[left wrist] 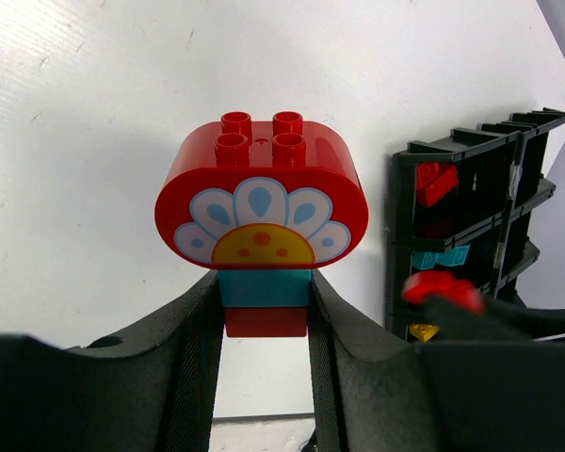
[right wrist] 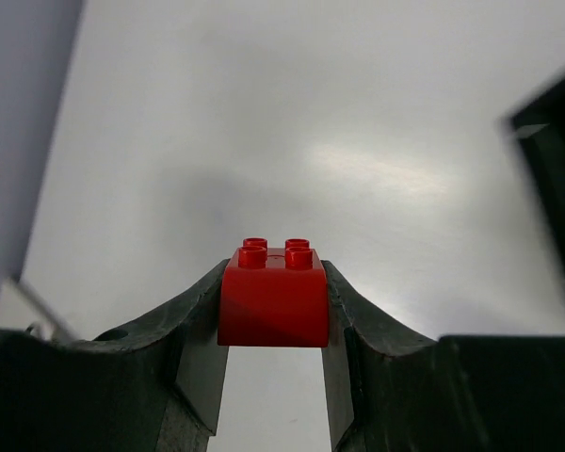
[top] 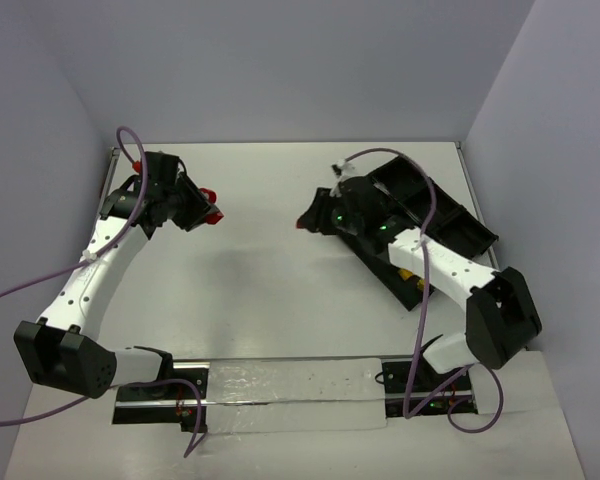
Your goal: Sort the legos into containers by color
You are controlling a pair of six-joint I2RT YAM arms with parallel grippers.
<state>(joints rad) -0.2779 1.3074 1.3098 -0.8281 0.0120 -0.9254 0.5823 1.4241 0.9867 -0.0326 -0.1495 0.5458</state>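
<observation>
Both claws are clenched on bricks; the left gripper (left wrist: pixel 264 292) grasps a stacked clump (left wrist: pixel 262 212), a red flower-faced brick over cyan over red; the right gripper (right wrist: pixel 274 275) pinches a single red brick (right wrist: pixel 273 306); the tray (top: pixel 458 222) lies slantwise on the right side of the table (top: pixel 280 290); the right claw hangs just beside its left end, while the left claw is well apart from it, the tray lying off to its right; we judge the right arm nearer, its brick suited to the red-holding compartment (left wrist: pixel 471 202).
</observation>
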